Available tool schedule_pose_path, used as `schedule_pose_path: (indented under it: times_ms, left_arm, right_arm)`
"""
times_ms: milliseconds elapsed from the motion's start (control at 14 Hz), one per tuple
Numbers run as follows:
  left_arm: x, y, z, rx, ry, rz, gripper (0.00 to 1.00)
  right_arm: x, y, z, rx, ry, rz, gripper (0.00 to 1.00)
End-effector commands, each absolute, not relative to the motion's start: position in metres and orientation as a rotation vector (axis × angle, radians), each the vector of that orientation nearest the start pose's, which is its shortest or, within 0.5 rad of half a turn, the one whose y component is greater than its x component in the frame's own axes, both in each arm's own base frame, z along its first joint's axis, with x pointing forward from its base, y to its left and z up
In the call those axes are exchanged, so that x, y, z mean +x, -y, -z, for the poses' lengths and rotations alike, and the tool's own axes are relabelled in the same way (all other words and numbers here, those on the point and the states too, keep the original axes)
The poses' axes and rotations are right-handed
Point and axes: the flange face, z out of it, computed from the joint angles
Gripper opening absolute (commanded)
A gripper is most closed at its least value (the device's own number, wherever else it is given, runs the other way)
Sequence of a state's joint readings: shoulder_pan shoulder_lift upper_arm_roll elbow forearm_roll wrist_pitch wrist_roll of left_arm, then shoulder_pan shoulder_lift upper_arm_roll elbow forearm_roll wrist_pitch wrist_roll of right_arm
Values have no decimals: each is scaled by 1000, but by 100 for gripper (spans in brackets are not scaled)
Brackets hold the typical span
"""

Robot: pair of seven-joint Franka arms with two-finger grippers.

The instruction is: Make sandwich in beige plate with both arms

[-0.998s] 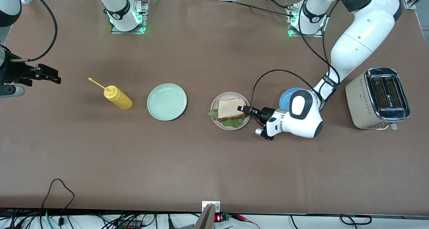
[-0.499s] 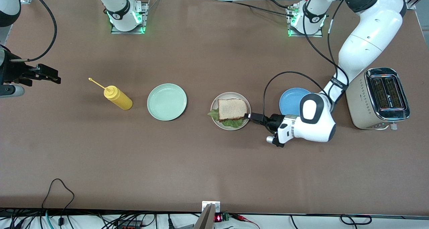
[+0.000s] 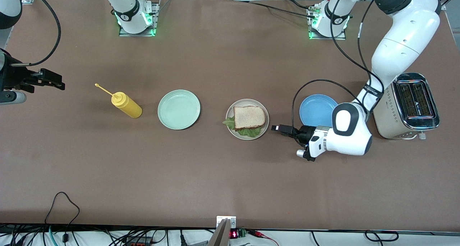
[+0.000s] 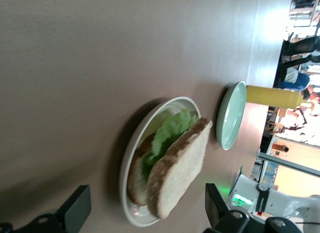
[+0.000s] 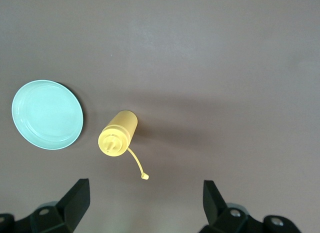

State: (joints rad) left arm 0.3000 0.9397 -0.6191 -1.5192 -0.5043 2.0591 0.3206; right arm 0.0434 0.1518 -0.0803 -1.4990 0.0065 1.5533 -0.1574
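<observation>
Pulled back off the sandwich (image 3: 249, 118) since a second ago: left gripper (image 3: 276, 127) now over bare bench (image 3: 215, 174) just beside the beige plate (image 3: 230, 125), jaws spread wide and empty. Sandwich left sitting on that plate, between mint-green plate (image 3: 179, 109) and blue plate (image 3: 318, 110), lettuce poking out toward the front camera. Looks assembled, so likely done. Soft, light and loosely stacked; top slice apt to slide on the leaf. Best pinched gently across both crusts at a side edge, or moved by the plate rim instead. Right gripper (image 3: 54, 81) waiting above the right arm's end of the bench, jaws wide open, yellow squeeze bottle (image 3: 125, 104) near.
</observation>
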Motion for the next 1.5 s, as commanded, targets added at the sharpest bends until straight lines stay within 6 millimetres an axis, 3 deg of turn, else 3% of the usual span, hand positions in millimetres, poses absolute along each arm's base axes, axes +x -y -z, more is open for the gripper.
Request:
schedule_pose_path:
  times_ms: [0,285,499,998,1284,1426]
  left_arm:
    - [663,139,-194,2242,258,343,100]
    - [663,101,-217,2294,310,381,100]
    - [661,87,-234,2327,323,407,100]
    - [652,54,-327,2766,408,500,100]
    - [645,12,-386,2937,394,471,100]
    - [645,7,-420,3013,430,477,100]
  right_arm:
    - [598,16,-572,-3110,224,-140,100]
    - [598,16,-572,-3112,208,-140,100]
    - [598,13,-572,-3113,198,-138,100]
    - [596,12,-574,-3119,88,-144,100]
    - [595,13,-574,-3118,88,-151,100]
    - [595,13,-575,-3119,88,-151,100]
